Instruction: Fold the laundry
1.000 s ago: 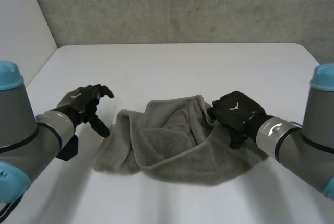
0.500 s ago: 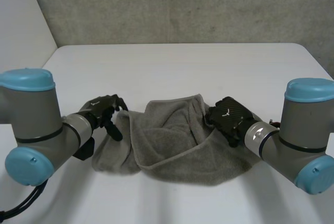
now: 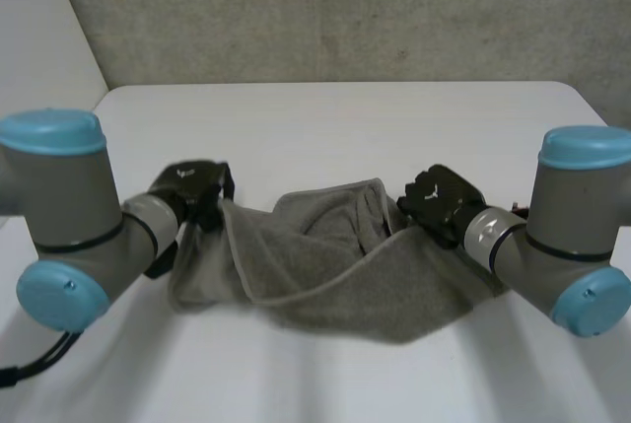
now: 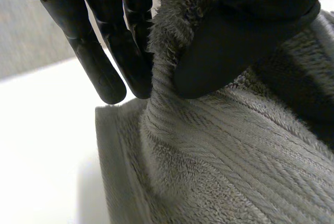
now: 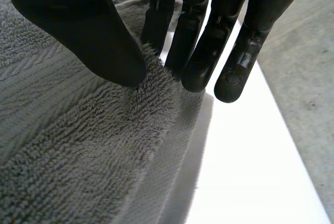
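**Two pinches on, no fold made yet**

I am pinching the grey towel [image 3: 325, 280] at both ends. My left hand [image 3: 192, 184] is squeezing a ridge of its left edge between thumb and fingers, and my right hand [image 3: 441, 198] is nipping the right edge the same way. The towel is lying rumpled mid-way across the white table [image 3: 325, 117], sagging between my hands. I am judging that flattening it and every fold are yet to come.

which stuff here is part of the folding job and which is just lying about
Part of the job: grey towel; left robot hand, pinching its left end; right robot hand, pinching its right end.
Just there: white table; grey wall behind.
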Action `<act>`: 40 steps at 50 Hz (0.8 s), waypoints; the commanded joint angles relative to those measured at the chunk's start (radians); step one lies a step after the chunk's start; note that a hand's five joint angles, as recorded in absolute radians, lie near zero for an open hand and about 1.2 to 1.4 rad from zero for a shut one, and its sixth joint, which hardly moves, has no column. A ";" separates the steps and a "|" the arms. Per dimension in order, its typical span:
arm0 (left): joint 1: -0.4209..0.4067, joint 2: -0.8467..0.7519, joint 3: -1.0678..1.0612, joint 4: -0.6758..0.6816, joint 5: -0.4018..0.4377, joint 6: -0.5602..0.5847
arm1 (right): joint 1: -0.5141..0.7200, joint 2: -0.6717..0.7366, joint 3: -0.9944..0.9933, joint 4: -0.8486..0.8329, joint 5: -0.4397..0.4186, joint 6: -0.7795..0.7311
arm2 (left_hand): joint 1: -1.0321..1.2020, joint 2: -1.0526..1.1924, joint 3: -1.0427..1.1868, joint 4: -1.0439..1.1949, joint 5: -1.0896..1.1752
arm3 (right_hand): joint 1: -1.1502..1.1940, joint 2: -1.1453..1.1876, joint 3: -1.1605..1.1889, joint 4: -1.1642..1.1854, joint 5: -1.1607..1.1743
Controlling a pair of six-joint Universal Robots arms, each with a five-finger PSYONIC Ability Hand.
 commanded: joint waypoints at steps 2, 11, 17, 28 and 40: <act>0.001 -0.006 0.265 0.023 0.000 0.075 | -0.001 0.008 -0.227 0.018 0.027 0.014 | 0.235 0.186 0.188 0.186 0.201 | 0.443 0.230 0.217 0.207 0.258; 0.000 -0.037 0.837 0.221 -0.066 0.086 | -0.034 -0.038 -0.797 -0.255 0.256 0.290 | 0.235 0.186 0.188 0.186 0.201 | 0.443 0.230 0.217 0.207 0.258; 0.001 0.026 0.758 0.220 -0.141 0.084 | -0.049 -0.160 -0.645 -0.264 0.207 0.421 | 0.235 0.186 0.188 0.186 0.201 | 0.443 0.230 0.217 0.207 0.258; 0.020 0.054 0.155 0.253 -0.135 0.093 | -0.090 -0.164 -0.099 -0.240 0.030 0.419 | 0.235 0.186 0.188 0.186 0.201 | 0.443 0.230 0.217 0.207 0.258; 0.020 -0.087 -0.178 0.299 -0.133 0.305 | -0.095 0.037 0.077 0.008 0.015 0.329 | 0.235 0.186 0.188 0.186 0.201 | 0.443 0.230 0.217 0.207 0.258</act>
